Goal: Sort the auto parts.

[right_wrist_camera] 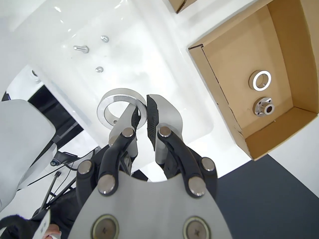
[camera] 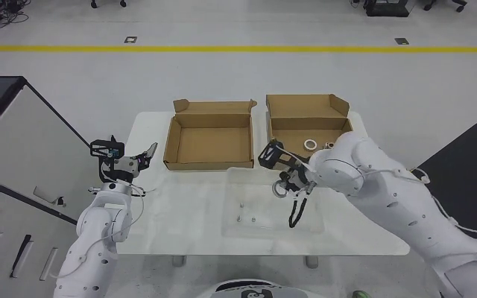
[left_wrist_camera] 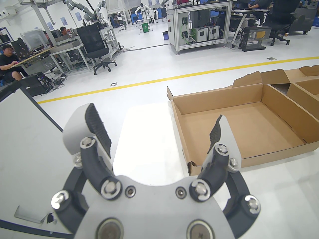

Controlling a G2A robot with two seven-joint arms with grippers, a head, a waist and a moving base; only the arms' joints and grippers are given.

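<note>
Right gripper (right_wrist_camera: 142, 108) pinches metal ring (right_wrist_camera: 119, 95) by its rim, above desk (camera: 186, 216) middle. Right box (right_wrist_camera: 279, 38), holding another ring (right_wrist_camera: 251, 81) and hub (right_wrist_camera: 260, 105), lies just beyond toward far right corner. Left gripper (left_wrist_camera: 154, 115) spread wide, at left edge.

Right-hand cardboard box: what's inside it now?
In the box, a metal ring and a flanged hub lie apart; the right arm hides one near corner in the top view.

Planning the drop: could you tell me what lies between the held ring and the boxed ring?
Right wrist view: the clear tray's rim, bare table, then the box's wall.
</note>
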